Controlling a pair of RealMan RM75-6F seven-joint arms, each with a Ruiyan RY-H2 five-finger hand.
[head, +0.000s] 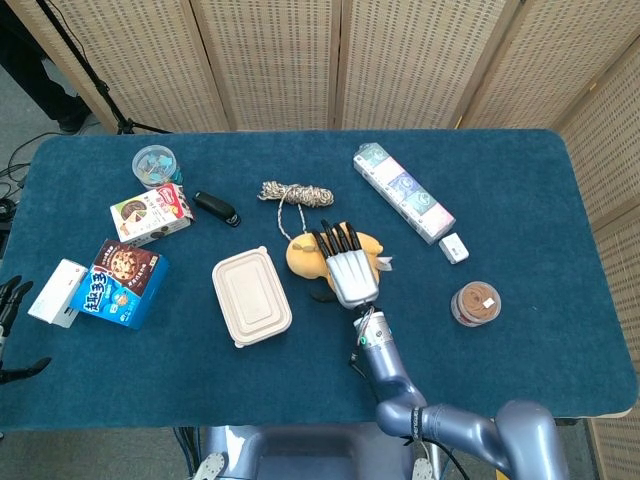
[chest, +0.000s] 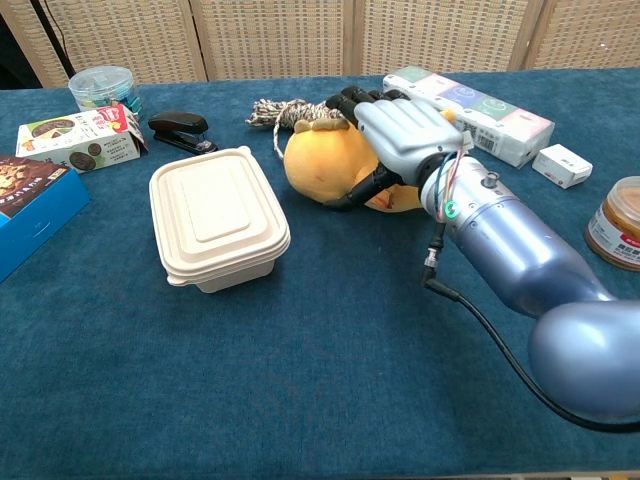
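Your right hand (chest: 400, 135) is resting open over the yellow plush toy (chest: 325, 168); steer clear of the lidded container (chest: 215, 225) at its left.

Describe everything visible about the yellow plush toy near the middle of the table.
The yellow plush toy is a soft, rounded stuffed figure in golden-yellow fabric, with a darker patch along its top and a small white tag at its right side in the head view. It lies on the blue table, between the beige lidded container and the long patterned box, just in front of the coiled rope. The right hand rests over it, dark fingers draped across its top and thumb under its side. Its face is hidden.
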